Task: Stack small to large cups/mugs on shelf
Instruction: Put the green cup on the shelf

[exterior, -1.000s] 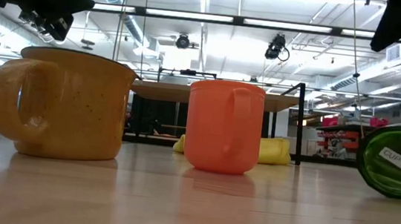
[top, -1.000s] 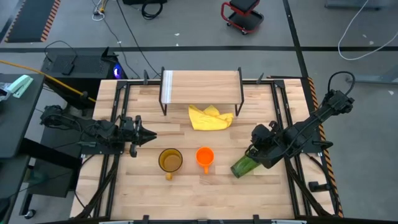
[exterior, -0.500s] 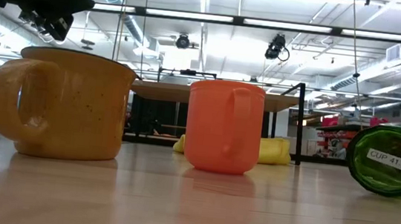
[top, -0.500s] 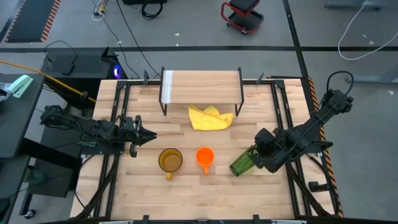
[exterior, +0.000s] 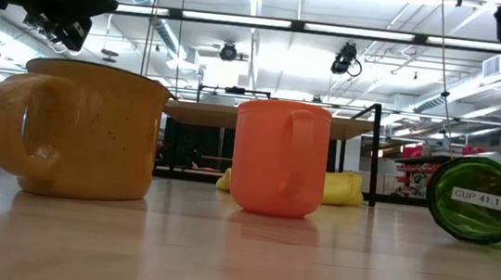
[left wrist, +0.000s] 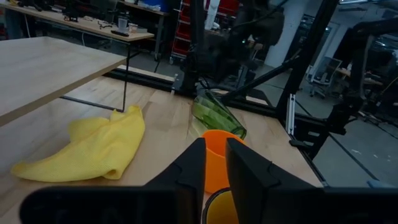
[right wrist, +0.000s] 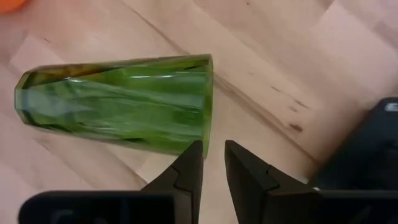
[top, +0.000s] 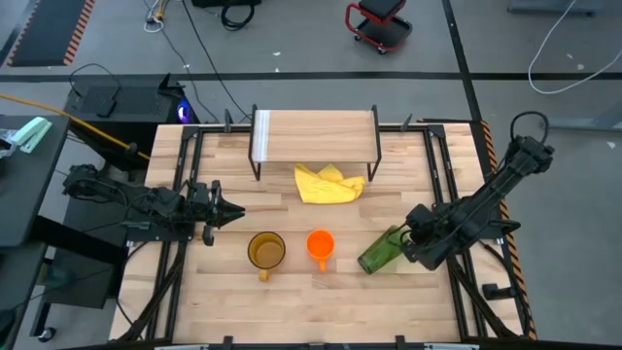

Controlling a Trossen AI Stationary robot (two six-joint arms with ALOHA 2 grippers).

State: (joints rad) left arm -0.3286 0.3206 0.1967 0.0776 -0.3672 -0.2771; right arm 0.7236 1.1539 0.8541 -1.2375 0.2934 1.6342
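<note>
The green tumbler lies on its side on the tabletop, its labelled base turned to the near edge and its wide rim toward my right gripper. That gripper is part open, with its fingertips just off the rim. The orange mug and the amber mug stand upright to the tumbler's left. The shelf stands at the far side. My left gripper is part open and hovers left of the amber mug. My right gripper has one fingertip right at the lower edge of the tumbler's rim, coming down from above. I cannot tell whether it touches the rim. The tumbler rests along its side on the wood.
A crumpled yellow cloth lies on the table under the shelf's near edge. Black frame rails run along both table sides. Bare wood stretches along the near edge in front of the mugs.
My right gripper has drawn back toward the table's right and near edges, away from the tumbler, uncovering more of it. The tumbler has rolled a little toward the table's left, its base label turning level. The mugs and my left arm have kept still.
</note>
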